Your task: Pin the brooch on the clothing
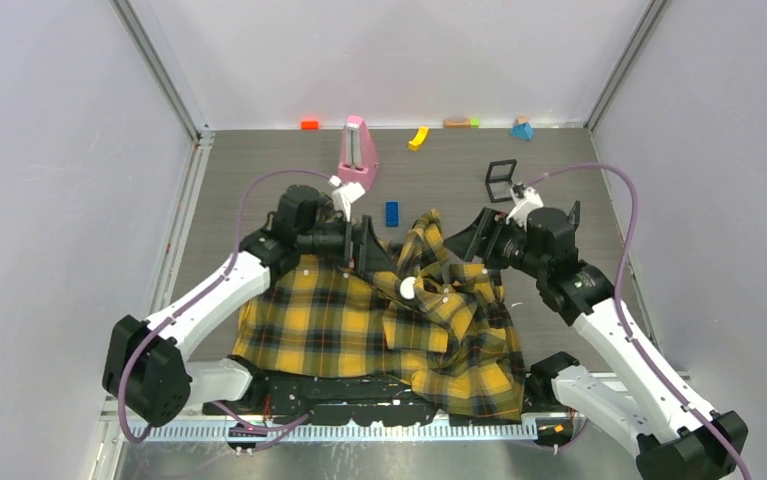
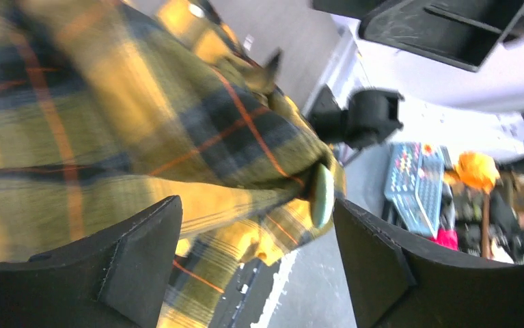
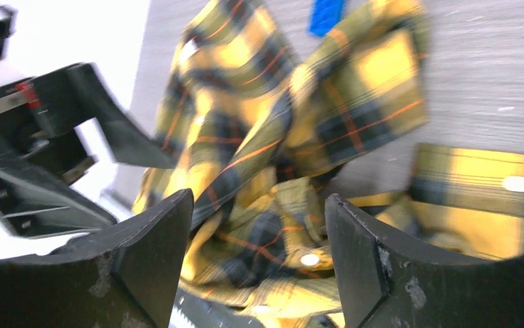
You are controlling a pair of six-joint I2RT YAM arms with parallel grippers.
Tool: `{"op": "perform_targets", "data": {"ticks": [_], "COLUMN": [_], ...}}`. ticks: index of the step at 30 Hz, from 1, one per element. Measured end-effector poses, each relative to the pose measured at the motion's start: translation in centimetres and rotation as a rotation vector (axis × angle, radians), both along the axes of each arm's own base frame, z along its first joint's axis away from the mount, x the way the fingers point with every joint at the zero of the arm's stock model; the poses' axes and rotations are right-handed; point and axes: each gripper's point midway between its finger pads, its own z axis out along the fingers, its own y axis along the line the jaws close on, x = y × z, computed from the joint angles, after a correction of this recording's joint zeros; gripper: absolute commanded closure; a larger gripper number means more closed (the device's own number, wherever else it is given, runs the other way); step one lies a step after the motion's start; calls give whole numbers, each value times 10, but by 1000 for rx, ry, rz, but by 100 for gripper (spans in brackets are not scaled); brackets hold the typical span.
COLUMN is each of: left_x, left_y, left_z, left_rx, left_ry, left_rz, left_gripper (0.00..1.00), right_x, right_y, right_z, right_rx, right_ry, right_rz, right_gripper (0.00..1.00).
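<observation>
The brooch (image 2: 322, 195) is sitting on a raised fold of the plaid shirt (image 1: 339, 320), mid-heap, so the pinning is looking done or nearly so, though I cannot tell if the pin is through. The left gripper (image 1: 371, 250) and right gripper (image 1: 471, 240) are hovering either side of that fold, facing each other, fingers spread, pinching nothing.

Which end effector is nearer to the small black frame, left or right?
Right. In the top view, the right end effector sits just below-left of the frame; the left end effector is a little to its left, near the blue brick.
</observation>
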Motion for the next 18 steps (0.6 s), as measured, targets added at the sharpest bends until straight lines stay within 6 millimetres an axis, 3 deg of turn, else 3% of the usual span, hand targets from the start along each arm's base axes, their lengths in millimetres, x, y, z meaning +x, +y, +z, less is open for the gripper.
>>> {"op": "perform_targets", "data": {"ticks": [7, 14, 18], "left_x": [65, 99, 116], "left_y": [57, 89, 110], "left_z": [24, 68, 59], "left_rx": [124, 259, 389], "left_ry": [-54, -277, -350], "left_rz": [262, 374, 442], "left_gripper": [7, 6, 6], "right_x": [46, 89, 107], "right_y": [-66, -130, -165], "right_z": [-3, -44, -80], "right_rx": [-353, -685, -768], "right_ry": [74, 246, 375], "right_rz": [-345, -517, -552], "right_gripper": [19, 18, 20]}}
